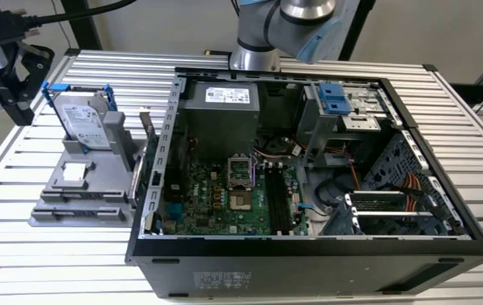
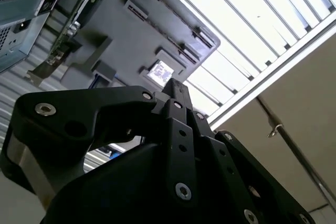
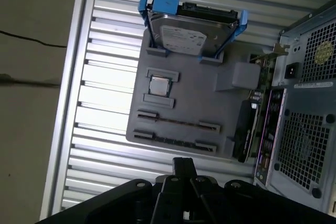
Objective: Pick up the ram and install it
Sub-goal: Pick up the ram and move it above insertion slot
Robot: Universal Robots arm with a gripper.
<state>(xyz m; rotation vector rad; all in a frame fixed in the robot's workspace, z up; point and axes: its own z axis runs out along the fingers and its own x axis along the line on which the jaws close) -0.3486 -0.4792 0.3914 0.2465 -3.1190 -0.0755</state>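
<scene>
Pincer (image 3: 184,165): closed, nothing gripped (fingers pressed together).
Ram (image 3: 178,123): held edge-up in the grey holder (image 3: 210,103) on the bench (image 3: 105,35).
Relation: ram is seen beyond the pincer tip, apart, with its long axis crosswise.

It looks like a robotics lab: an open computer case (image 1: 309,267) sits on a slatted aluminium table (image 1: 46,267), with a grey parts fixture (image 1: 81,213) beside it.

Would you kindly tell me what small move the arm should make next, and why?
Probably shift the gripper over the ram and begin lowering. In the first wrist view the gripper hangs just off the edge of the grey holder, apart from the thin dark stick that stands on edge in the holder's slots.
</scene>
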